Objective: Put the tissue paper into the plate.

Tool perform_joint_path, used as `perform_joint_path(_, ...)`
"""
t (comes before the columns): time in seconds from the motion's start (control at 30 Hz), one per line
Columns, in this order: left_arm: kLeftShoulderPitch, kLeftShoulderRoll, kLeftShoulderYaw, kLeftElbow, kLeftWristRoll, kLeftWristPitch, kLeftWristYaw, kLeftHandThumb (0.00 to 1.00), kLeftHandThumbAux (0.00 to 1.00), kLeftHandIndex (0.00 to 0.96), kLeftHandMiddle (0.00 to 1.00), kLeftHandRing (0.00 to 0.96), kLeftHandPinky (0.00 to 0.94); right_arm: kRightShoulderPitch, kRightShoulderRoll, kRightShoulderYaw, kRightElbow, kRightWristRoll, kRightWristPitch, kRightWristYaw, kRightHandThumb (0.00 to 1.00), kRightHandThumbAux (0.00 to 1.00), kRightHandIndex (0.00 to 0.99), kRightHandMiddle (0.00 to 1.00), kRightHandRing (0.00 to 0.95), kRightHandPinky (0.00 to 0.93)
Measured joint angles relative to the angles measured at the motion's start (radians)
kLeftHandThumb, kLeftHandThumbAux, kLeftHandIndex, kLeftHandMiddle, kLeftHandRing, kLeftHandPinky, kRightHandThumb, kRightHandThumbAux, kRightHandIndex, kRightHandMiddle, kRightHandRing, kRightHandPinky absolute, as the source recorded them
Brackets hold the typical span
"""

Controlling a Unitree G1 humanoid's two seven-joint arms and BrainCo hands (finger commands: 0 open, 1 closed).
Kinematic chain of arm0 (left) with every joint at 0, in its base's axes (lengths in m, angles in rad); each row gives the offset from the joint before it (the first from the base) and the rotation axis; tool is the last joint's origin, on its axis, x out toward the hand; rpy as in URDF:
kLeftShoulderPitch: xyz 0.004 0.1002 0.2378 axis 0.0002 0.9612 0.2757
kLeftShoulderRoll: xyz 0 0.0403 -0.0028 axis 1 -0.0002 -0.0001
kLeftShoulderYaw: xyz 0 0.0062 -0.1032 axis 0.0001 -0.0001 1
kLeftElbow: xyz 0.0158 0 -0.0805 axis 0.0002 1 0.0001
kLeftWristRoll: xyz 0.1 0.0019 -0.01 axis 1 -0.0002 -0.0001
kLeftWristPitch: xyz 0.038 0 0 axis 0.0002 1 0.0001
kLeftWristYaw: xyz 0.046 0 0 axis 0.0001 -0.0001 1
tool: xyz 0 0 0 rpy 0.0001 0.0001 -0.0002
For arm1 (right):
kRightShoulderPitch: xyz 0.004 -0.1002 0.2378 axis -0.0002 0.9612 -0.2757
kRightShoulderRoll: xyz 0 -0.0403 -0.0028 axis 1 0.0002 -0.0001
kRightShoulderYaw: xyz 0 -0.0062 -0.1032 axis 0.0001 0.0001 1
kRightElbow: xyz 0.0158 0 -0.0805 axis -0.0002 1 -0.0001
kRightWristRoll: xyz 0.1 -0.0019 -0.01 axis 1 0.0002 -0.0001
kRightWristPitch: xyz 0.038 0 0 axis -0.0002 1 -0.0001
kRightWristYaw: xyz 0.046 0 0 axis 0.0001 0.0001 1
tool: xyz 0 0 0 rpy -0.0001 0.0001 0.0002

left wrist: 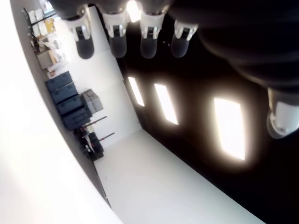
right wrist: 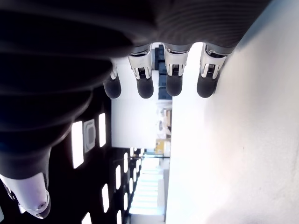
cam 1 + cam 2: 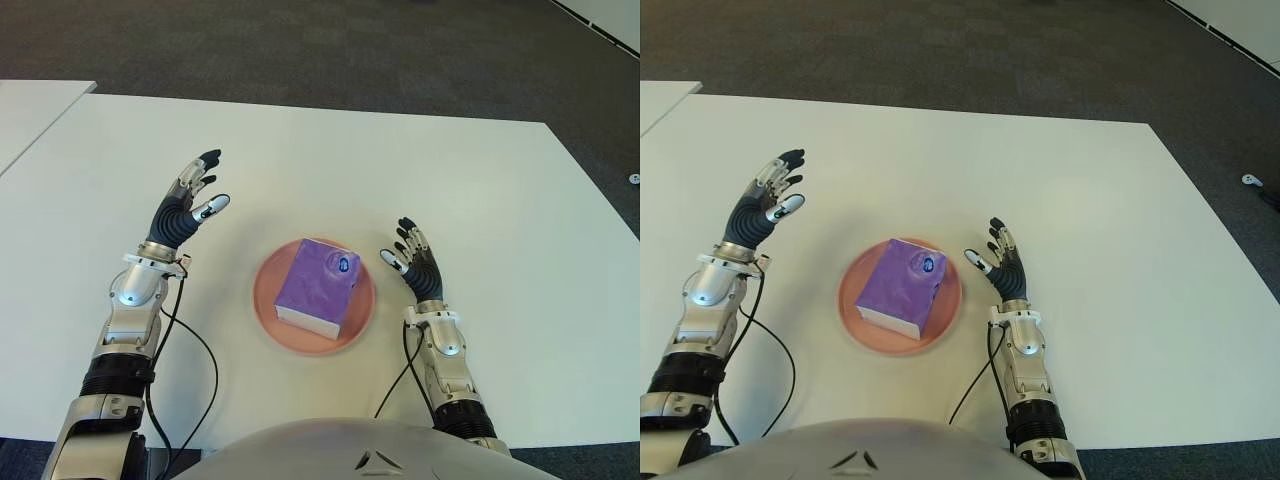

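Tissue paper pack (image 3: pixel 318 285), purple, lies flat inside the round pink plate (image 3: pixel 266 300) at the middle of the white tabletop (image 3: pixel 480 190). The right hand (image 3: pixel 415 262) is just beside the plate's right edge, fingers extended and spread, holding nothing. The left hand (image 3: pixel 190 204) is farther off to the plate's left, fingers likewise spread and empty.

A white table (image 3: pixel 480 200) carries a pink plate (image 3: pixel 268 300) lying between the two hands' fingers, nearer the right fingers (image 3: pixel 408 240).
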Motion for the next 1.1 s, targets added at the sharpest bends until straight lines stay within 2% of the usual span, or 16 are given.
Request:
perform_joint_path(0.2, -0.007, -0.033, -0.001, 0.074, 0.030, -0.001, 0.038, 0.000, 0.383, 0.000, 0.000, 0.000, 0.000, 0.000, 0.000, 0.000, 0.000, 0.002, -0.002, 0.000, 0.071, 0.619, 0.000, 0.000, 0.000, 0.000)
perform_joint_path(0.53, -0.011, -0.118, -0.017, 0.255, 0.092, -0.079, 0.119, 0.000, 0.426, 0.000, 0.000, 0.000, 0.000, 0.001, 0.000, -0.004, -0.003, 0.002, -0.002, -0.002, 0.068, 0.631, 0.000, 0.000, 0.000, 0.000)
perform_joint_path(0.77, -0.014, -0.144, -0.026, 0.311, 0.099, -0.123, 0.130, 0.000, 0.425, 0.000, 0.000, 0.000, 0.000, 0.005, 0.002, -0.007, -0.010, 0.002, -0.002, -0.013, 0.068, 0.627, 0.000, 0.000, 0.000, 0.000)
perform_joint_path(1.1, -0.069, -0.174, -0.048, 0.427, 0.123, -0.140, 0.166, 0.000, 0.431, 0.000, 0.000, 0.000, 0.000, 0.019, 0.010, -0.012, -0.023, 0.001, 0.002, -0.030, 0.082, 0.636, 0.000, 0.000, 0.000, 0.000)
